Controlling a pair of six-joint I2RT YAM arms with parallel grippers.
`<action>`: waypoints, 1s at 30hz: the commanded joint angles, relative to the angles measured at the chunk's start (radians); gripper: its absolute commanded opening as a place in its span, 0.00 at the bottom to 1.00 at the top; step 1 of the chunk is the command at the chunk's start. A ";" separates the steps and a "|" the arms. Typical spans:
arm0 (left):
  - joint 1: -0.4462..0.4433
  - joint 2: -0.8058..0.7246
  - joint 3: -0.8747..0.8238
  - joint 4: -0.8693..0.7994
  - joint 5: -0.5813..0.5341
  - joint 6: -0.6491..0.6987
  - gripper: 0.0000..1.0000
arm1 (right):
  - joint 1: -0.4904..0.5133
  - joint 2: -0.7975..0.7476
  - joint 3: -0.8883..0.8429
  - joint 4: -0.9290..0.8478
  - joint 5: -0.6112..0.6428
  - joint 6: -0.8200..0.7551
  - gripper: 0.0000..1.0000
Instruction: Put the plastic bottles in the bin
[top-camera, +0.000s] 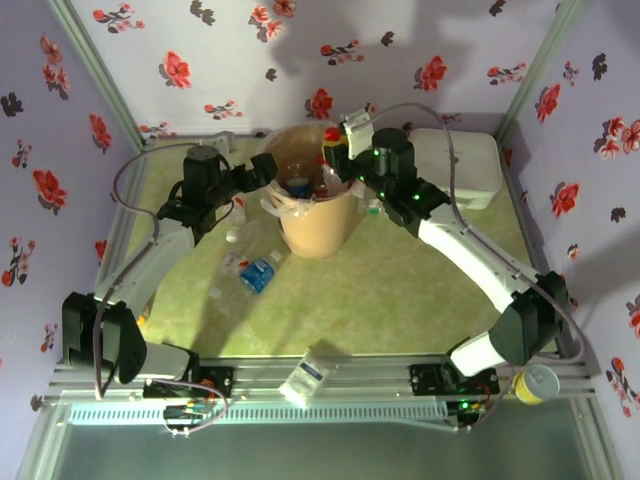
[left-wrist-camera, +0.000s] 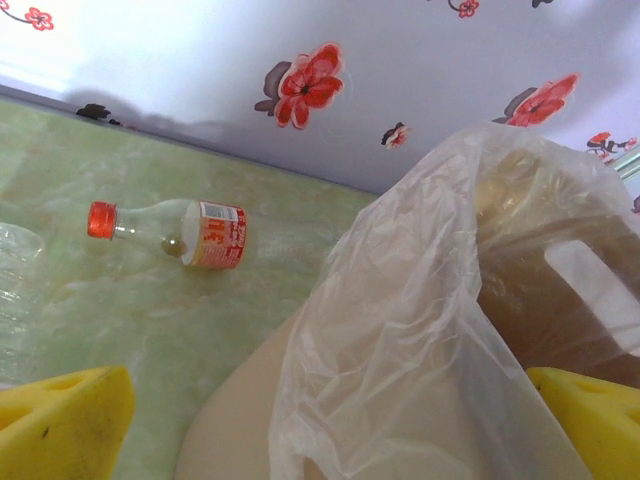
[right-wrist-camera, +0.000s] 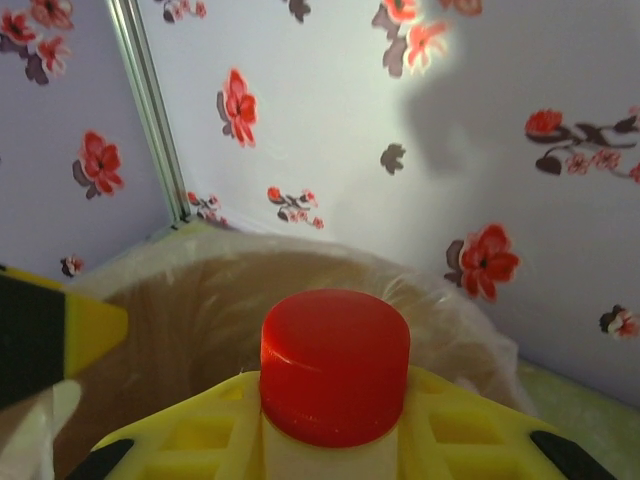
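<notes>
Holding a red-capped bottle over the bin.
Right hand pinches the bottle above the bin's mouth; left hand spread wide beside the rim; other bottles lie on the table.

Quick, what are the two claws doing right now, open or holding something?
Left gripper: open, holding nothing, next to the bin.
Right gripper: shut on a red-capped plastic bottle, over the bin.
</notes>
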 joint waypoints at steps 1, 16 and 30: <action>-0.001 0.019 -0.007 0.021 0.003 -0.016 0.99 | 0.003 0.012 -0.029 0.044 -0.015 -0.002 0.21; -0.001 0.025 -0.013 0.027 0.009 -0.020 0.99 | 0.003 -0.016 -0.231 0.202 -0.029 0.081 0.31; -0.002 0.029 -0.015 0.030 0.011 -0.017 0.99 | 0.002 -0.056 -0.145 0.154 -0.027 0.104 0.63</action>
